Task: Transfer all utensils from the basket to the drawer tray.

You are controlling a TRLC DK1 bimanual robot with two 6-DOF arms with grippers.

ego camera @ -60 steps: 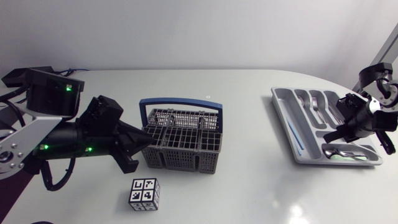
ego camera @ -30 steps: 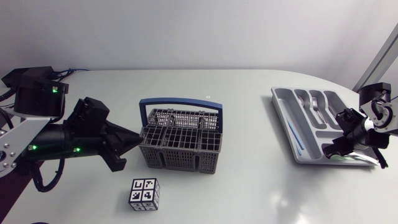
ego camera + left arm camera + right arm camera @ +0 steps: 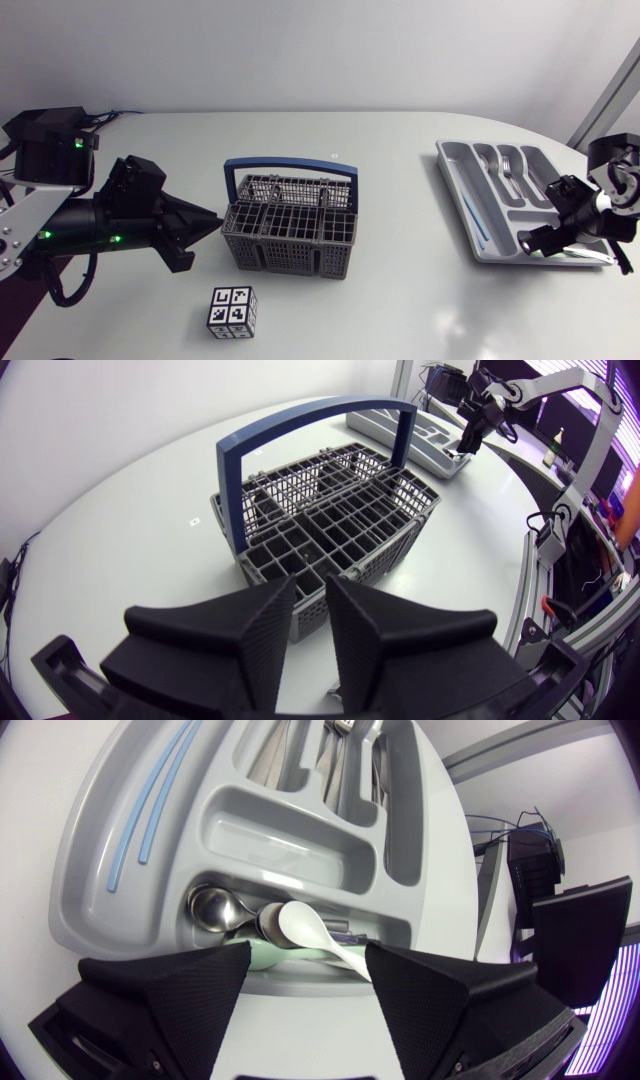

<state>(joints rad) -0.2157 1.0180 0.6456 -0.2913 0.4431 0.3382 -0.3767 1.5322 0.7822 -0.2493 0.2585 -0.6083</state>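
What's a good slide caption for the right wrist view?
Right gripper, open, hovers over the drawer tray compartment holding metal spoons and a white spoon.

The left gripper (image 3: 310, 585) is black, and the basket (image 3: 290, 255) ahead of its fingers (image 3: 265, 625) is dark grey with a blue handle (image 3: 290, 162). Off to one side of them sits a cube (image 3: 232, 311) covered in black-and-white squares (like a tiny puzzle). The tray (image 3: 100, 850) is light grey with two pale blue chopsticks in it. Between the right gripper (image 3: 307, 950)'s black fingers lie a white spoon (image 3: 305, 925), a shiny silver spoon (image 3: 208, 908) and a pale green piece (image 3: 265, 954).
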